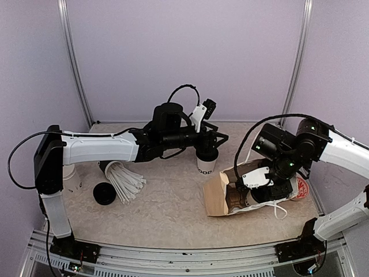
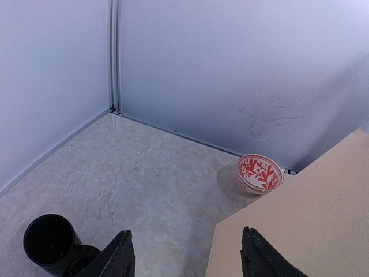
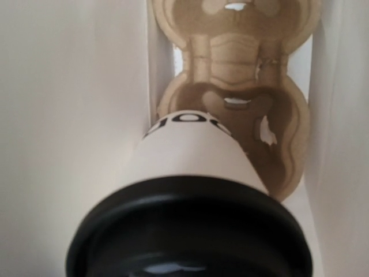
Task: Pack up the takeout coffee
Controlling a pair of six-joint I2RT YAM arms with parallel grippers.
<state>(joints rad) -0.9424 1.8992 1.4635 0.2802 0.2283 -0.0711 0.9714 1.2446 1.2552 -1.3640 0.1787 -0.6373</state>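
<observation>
A white takeout coffee cup [image 1: 205, 166] with black lettering and a black lid stands on the table just below my left gripper [image 1: 222, 138]. It is out of the left wrist view. That gripper [image 2: 185, 232] is open, with only table and bag between its fingers. My right gripper [image 1: 260, 193] reaches into the mouth of a brown paper bag [image 1: 216, 199] standing upright. Inside the bag a second takeout coffee cup [image 3: 193, 156] points base-first at a cardboard cup carrier [image 3: 242, 52]. Its black lid [image 3: 190, 231] fills the near view and hides the fingers gripping it.
A black cup of white straws [image 1: 124, 180] lies on its side at the left, with a loose black lid [image 1: 104, 193] beside it. A white cup [image 1: 72, 179] stands partly hidden behind the left arm. A red-patterned bowl [image 2: 259, 173] sits by the right wall. A dark cup [image 2: 49, 242] stands near the left fingers.
</observation>
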